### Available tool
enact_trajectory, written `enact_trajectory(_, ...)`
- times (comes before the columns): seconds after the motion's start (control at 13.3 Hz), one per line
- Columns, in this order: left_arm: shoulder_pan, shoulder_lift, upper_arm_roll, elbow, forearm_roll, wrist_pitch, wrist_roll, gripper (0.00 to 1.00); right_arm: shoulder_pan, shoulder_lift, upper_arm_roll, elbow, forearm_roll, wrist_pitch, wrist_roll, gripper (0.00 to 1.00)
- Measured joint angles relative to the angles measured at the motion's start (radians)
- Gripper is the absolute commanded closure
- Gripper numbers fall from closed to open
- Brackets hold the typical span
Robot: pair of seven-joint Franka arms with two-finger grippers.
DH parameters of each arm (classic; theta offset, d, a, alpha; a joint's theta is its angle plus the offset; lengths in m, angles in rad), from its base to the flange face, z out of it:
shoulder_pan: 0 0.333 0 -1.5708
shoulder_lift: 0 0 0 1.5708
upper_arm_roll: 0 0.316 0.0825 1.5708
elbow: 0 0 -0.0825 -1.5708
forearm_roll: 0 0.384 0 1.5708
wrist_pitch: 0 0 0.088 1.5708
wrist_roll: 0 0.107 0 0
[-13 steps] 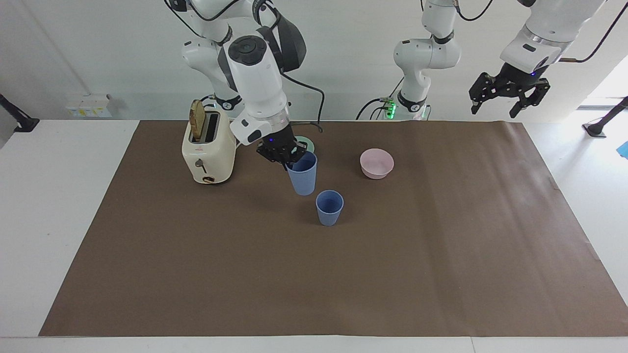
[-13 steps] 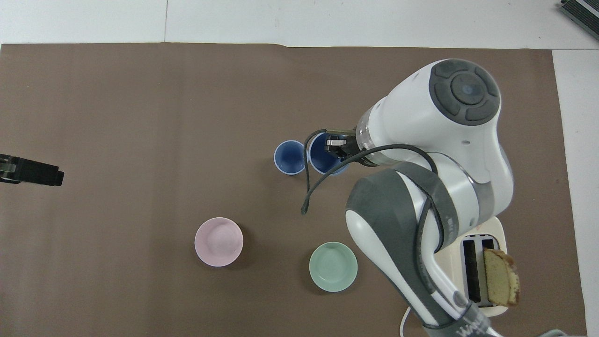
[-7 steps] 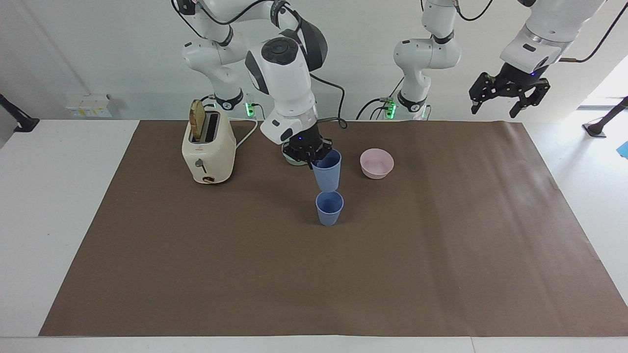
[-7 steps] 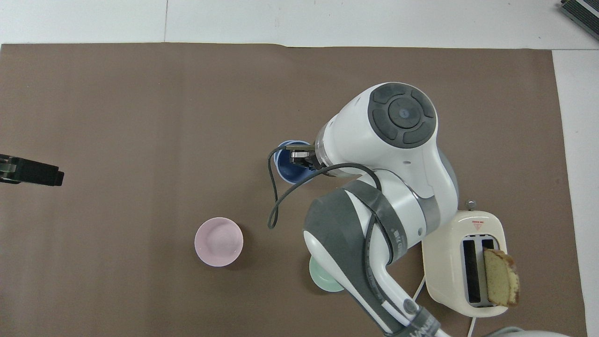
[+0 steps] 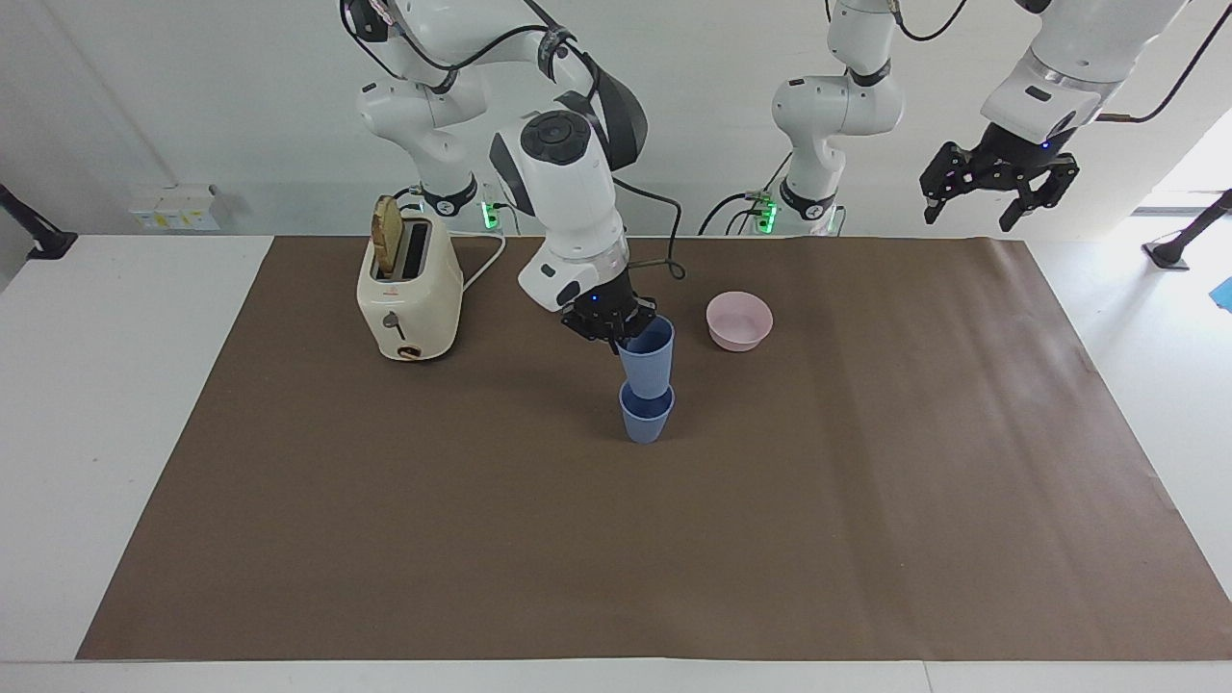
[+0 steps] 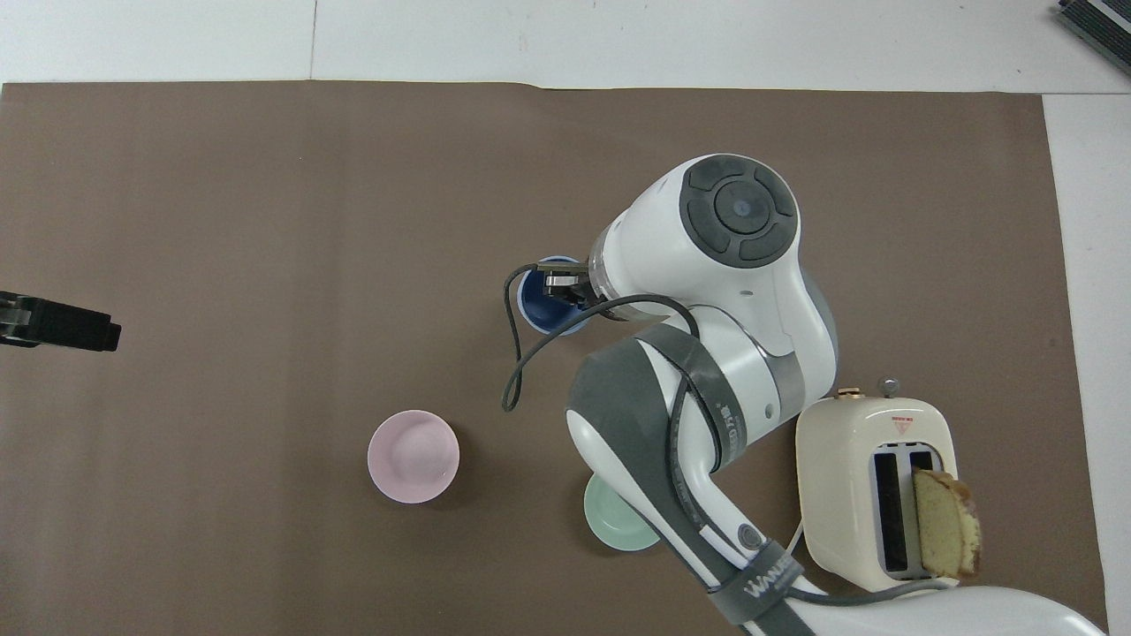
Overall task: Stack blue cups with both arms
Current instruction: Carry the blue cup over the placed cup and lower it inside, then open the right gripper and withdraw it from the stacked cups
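**One blue cup going into the other**

A brown paper sheet [image 5: 866, 500] covers most of my white table [image 5: 115, 404], with a plain white wall at my back.

Toward my right arm's end stands a cream toaster [image 5: 408, 294] with a slice of bread [image 5: 387, 234] sticking up out of one slot. A pink bowl [image 5: 738, 320] sits empty toward my left arm's end, and a mint-green bowl [image 6: 618, 526], mostly hidden under my right arm, looks empty in the part that shows.

My right gripper [image 5: 613, 325] is clamped on the rim of the upper blue cup [image 5: 647, 356], one finger inside it. That cup's base hangs just above the mouth of the lower blue cup [image 5: 646, 417], which stands upright on the paper, farther from me than both bowls. From overhead the two cups line up as one ring.

My left gripper [image 5: 998, 183] waits high over its end of the table, fingers spread wide and holding nothing.

A second ago the held cup hung beside the standing one, nearer the toaster; half a second ago it was higher above it. My left arm has not moved.
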Motion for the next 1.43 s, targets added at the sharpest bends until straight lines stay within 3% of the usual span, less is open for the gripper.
enact_trajectory(0.98, 0.000, 0.000, 0.000, 0.000, 0.000, 0.000, 0.000, 0.00, 0.006, 0.095, 0.001, -0.009, 0.000, 0.058, 0.000, 0.98)
enact_trajectory(1.13, 0.000, 0.000, 0.000, 0.000, 0.000, 0.000, 0.000, 0.00, 0.005, 0.101, 0.000, -0.012, 0.000, 0.058, 0.000, 0.60)
enact_trajectory(1.43, 0.000, 0.000, 0.000, 0.000, 0.000, 0.000, 0.000, 0.00, 0.004, 0.101, 0.000, -0.013, 0.000, 0.058, 0.000, 0.39)
